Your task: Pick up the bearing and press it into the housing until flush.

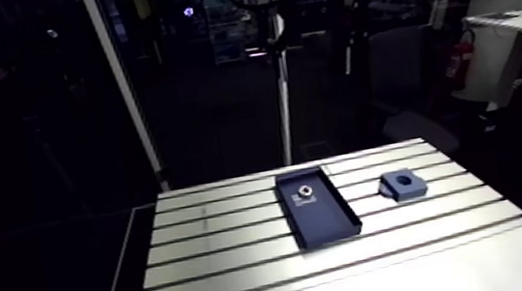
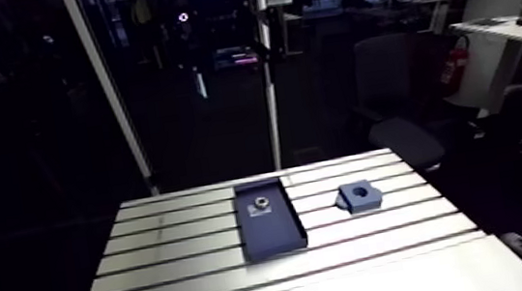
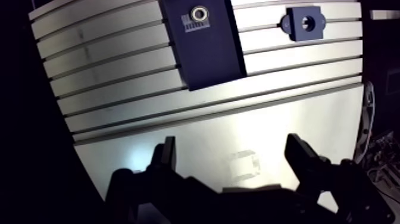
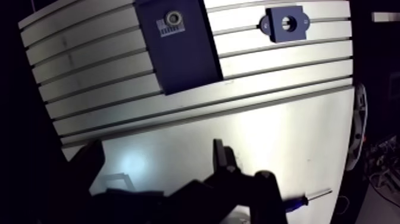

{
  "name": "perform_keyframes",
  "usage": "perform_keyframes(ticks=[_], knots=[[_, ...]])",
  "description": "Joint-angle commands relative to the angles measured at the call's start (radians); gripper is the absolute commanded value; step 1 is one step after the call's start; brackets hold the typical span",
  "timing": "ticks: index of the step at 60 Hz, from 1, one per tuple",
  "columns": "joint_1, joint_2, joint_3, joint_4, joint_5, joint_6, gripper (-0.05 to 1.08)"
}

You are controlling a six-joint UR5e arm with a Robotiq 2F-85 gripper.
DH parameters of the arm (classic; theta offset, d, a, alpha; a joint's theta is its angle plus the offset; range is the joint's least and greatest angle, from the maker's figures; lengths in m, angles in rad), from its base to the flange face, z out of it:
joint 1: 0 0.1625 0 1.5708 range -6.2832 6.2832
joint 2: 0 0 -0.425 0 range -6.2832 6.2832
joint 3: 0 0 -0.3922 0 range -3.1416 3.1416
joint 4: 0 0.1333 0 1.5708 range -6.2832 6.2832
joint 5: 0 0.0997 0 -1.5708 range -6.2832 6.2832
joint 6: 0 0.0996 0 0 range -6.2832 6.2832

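In the wrist view the gripper (image 3: 232, 143) hangs above the smooth, unslotted strip of the table (image 3: 119, 107). Its two dark fingers (image 3: 166, 156) are spread wide apart, and only bare metal shows between them; it grips nothing.

Ahead of the fingers the smooth strip gives way to the slotted part of the table, its grooves running across the gripper's line of sight. On those slots lies a dark blue tray (image 3: 208, 53), a shallow rectangle with a low rim, its long side pointing away from the gripper.

The bearing (image 3: 197, 13) rests inside the tray at its far end, a small metal ring lying flat with its hole facing up. A small pale label (image 3: 189, 24) sits on the tray floor just beside it, on the nearer side.

The housing (image 3: 305, 22) stands on the table beside the tray's far end, well apart from it, with bare slotted metal between the two. It is a blue block with a round bore in its upper face, lying about level with the bearing in depth.
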Motion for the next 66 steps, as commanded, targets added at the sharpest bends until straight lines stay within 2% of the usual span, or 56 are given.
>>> perform_keyframes(ticks=[1, 29, 33, 36, 46, 59, 66], knots=[[0.044, 0.008, -0.065, 0.083, -0.001, -0.005, 0.00], [0.044, 0.016, -0.059, 0.070, -0.006, -0.005, 0.00], [0.043, 0.054, -0.052, 0.060, -0.007, -0.036, 0.00], [0.042, 0.059, -0.050, 0.053, -0.007, -0.055, 0.00], [0.032, 0.088, -0.035, -0.088, -0.006, -0.098, 0.00], [0.020, 0.157, -0.027, -0.149, -0.004, -0.230, 0.01], [0.017, 0.177, -0.020, -0.182, -0.003, -0.250, 0.01]])
